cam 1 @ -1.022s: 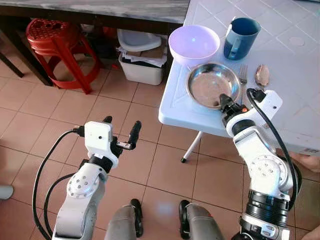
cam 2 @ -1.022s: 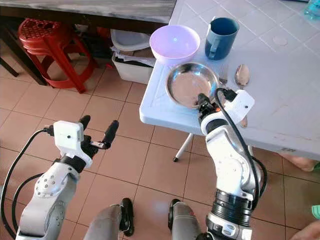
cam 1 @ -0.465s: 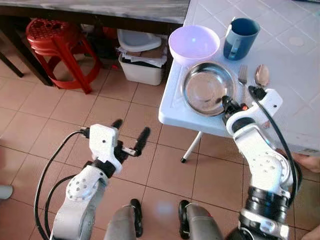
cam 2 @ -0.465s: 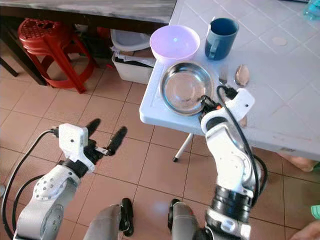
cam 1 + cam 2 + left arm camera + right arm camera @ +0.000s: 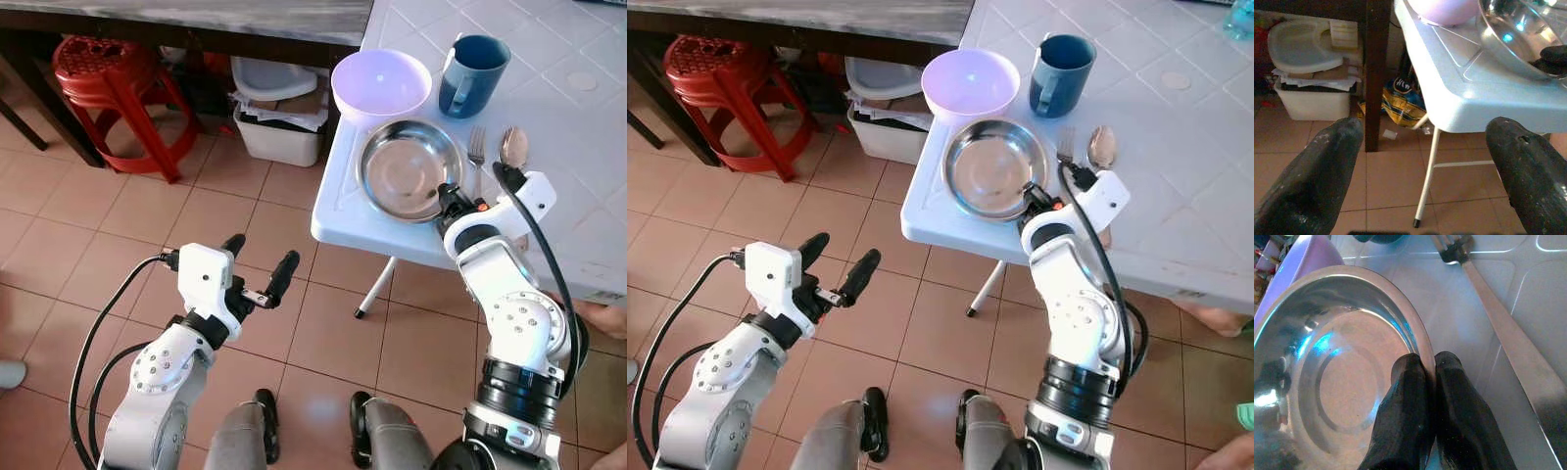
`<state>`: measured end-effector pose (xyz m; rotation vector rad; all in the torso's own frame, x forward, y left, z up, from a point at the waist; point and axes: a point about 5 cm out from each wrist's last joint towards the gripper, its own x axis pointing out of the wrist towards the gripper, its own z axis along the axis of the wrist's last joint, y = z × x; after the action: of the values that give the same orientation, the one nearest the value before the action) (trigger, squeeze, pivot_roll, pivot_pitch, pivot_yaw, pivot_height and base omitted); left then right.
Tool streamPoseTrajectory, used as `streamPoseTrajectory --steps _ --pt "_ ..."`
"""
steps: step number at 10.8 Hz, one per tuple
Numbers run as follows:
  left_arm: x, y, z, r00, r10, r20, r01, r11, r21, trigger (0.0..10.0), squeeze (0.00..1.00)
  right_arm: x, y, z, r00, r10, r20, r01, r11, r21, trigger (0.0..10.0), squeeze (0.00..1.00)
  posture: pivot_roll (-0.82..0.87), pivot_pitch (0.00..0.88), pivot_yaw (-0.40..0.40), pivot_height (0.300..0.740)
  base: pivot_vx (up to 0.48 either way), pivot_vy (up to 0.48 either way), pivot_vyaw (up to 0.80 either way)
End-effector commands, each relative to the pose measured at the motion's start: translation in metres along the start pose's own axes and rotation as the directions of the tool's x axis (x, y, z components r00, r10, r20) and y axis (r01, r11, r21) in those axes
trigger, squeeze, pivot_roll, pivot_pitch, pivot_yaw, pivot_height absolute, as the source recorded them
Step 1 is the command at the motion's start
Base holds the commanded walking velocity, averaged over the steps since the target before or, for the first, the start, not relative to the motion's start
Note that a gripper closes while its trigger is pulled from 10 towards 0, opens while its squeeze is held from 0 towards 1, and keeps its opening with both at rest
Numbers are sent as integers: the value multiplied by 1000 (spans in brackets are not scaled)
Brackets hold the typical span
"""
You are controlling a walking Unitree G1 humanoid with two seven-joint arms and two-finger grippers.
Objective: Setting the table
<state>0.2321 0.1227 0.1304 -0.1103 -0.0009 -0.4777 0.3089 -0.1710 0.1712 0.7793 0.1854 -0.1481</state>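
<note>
Domestic dining area: terracotta tile floor, white plastic folding worktop carrying tableware, red plastic stool, a dark wooden table, and a white storage tub of papers beneath it.

Silver arms, black fingers, black cables.

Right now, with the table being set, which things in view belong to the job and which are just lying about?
Belongs to the job:
- round steel plate, rim pinched by the right hand
- lilac plastic bowl
- dark blue mug
- steel fork
- steel spoon

Just lying about:
- red plastic stool
- white plastic bin
</note>
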Motion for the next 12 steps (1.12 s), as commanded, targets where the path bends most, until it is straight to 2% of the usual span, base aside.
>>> streamPoseTrajectory --steps 1,2,3,4,5,6,8,9,10,11,12 --pt "-3 3 1 999 34 -10 -33 999 16 10000 0 2 -33 -30 979 -148 -140 151 989 8 0 0 34 287 54 740 0 0 0" --pt "-6 9 1 997 77 -10 -77 997 13 10000 0 0 -28 -34 981 -123 -153 123 992 -11 0 0 26 297 53 740 0 0 0" --pt "-8 17 -5 991 129 -28 -129 992 8 10000 0 -4 -27 -42 979 -105 -174 92 992 -81 0 0 13 299 47 740 0 480 0" --pt "-5 23 -5 985 169 -22 -168 985 30 10000 0 -5 -27 -46 977 -101 -188 81 991 -110 2549 0 4 290 39 740 0 480 0" --pt "5 29 -5 984 175 -8 -175 983 47 10000 0 -6 -30 -53 974 -73 -215 36 985 -172 10000 0 -1 254 20 740 0 480 0" --pt "14 31 -5 986 167 4 -167 984 68 10000 0 -5 -35 -54 978 -54 -204 3 970 -242 10000 0 1 214 28 740 0 480 0" --pt "23 35 -4 975 222 30 -223 973 52 10000 0 -1 -32 -54 984 -22 -179 -31 958 -285 10000 0 -14 230 52 740 0 480 0" --pt "23 34 -4 972 228 48 -231 971 56 10000 0 -2 -32 -53 986 -16 -166 -32 957 -287 10000 0 -22 190 49 740 0 480 0" --pt "24 35 -2 960 268 86 -275 958 83 10000 0 -3 -31 -52 988 -6 -154 -44 947 -319 10000 0 -30 199 38 740 0 472 0" --pt "26 36 0 956 276 96 -286 953 103 10000 0 -4 -31 -52 990 15 -141 -67 925 -373 10000 0 -24 197 33 740 0 458 0" --pt "28 35 -1 956 274 102 -284 953 106 10000 0 -3 -33 -51 995 0 -98 -47 872 -488 10000 0 -24 184 29 740 326 349 0"
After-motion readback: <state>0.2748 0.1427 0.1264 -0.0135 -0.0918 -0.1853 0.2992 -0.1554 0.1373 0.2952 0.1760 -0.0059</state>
